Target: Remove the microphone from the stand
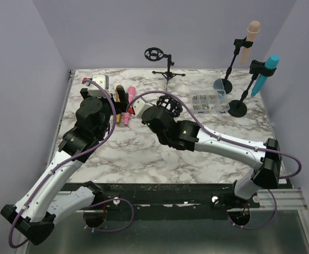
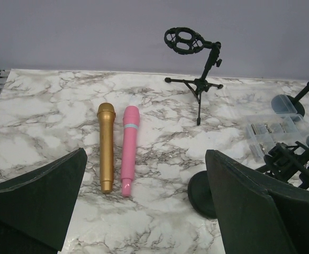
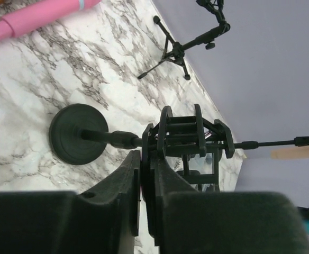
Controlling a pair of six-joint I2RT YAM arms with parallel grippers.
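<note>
At surface (image 1: 124, 154) centre: right jaws nipped onto empty black ring-shaped shock-mount cradle (image 3: 186, 138); left jaws wide, holding nothing. Microphone apparently out; next, let go cleanly.

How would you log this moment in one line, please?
left gripper open | right gripper shut on shock mount | pink microphone, gold microphone on table

My left arm (image 1: 64, 185) and right arm (image 1: 228, 148) wear white shells between black joints, each trailing a purple cable (image 1: 114, 114), with tiny green lights (image 1: 148, 122) on the right one's housing.
</note>
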